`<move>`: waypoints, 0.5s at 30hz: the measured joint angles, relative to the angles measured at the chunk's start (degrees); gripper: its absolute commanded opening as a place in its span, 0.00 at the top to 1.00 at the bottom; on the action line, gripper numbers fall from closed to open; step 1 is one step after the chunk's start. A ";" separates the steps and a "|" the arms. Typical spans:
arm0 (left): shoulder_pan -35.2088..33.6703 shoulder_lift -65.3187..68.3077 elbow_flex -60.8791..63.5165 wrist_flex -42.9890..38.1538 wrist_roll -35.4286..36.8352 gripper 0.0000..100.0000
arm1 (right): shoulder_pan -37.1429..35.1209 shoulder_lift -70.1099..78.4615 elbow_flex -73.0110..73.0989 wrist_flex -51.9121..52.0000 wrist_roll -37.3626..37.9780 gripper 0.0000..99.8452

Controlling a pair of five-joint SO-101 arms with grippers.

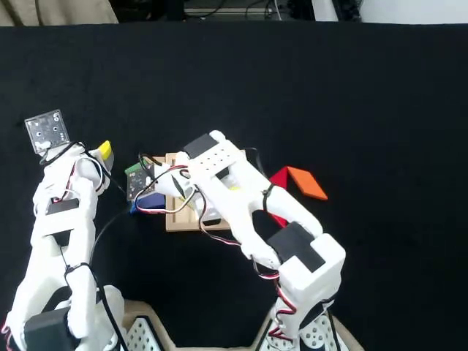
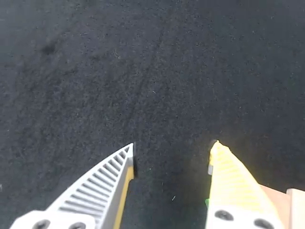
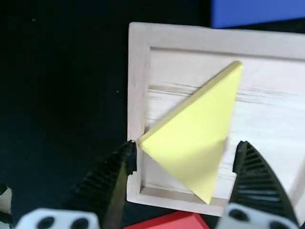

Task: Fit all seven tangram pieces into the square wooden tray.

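The square wooden tray (image 3: 138,86) holds a yellow triangle (image 3: 195,143) that lies slanted, one corner against the tray's rim. My right gripper (image 3: 185,146) is open just above the tray, with a black finger on each side of the triangle. In the high view the right arm covers most of the tray (image 1: 175,222). A blue piece (image 1: 148,202) lies beside the tray, and a red piece (image 1: 280,178) and an orange parallelogram (image 1: 307,183) lie on its other side. My left gripper (image 2: 171,149) is open over bare black cloth, left of the tray.
Black cloth covers the whole table (image 1: 351,95). A tray corner (image 2: 286,200) shows beside the left gripper's yellow finger (image 2: 233,181). The red piece (image 3: 171,222) lies just outside the tray rim, and the blue piece (image 3: 257,12) lies past the opposite rim.
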 measured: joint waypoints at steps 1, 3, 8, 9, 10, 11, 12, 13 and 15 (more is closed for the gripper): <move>0.00 0.00 0.00 0.00 0.00 0.74 | 0.00 0.00 -0.18 0.00 0.00 0.70; 0.00 0.00 0.00 0.00 0.00 0.74 | 0.00 0.00 -1.14 0.09 0.00 0.70; -0.09 0.00 0.00 0.00 0.00 0.74 | 0.97 0.00 -7.82 4.57 0.00 0.70; -0.44 0.00 0.00 0.00 0.00 0.74 | 2.02 0.00 -9.93 6.15 0.00 0.70; -0.70 0.00 0.00 0.00 0.00 0.74 | 3.43 0.00 -11.87 7.21 0.00 0.70; -0.88 0.00 0.00 0.00 0.00 0.74 | 4.66 0.00 -13.63 7.82 0.00 0.70; -0.88 0.00 0.00 0.00 0.00 0.74 | 5.98 0.00 -15.12 8.00 0.00 0.70; -0.88 0.00 0.00 0.00 0.00 0.74 | 7.12 0.00 -16.18 8.35 0.00 0.70; -0.88 0.00 0.00 0.00 0.00 0.74 | 9.14 0.00 -18.11 8.88 0.00 0.70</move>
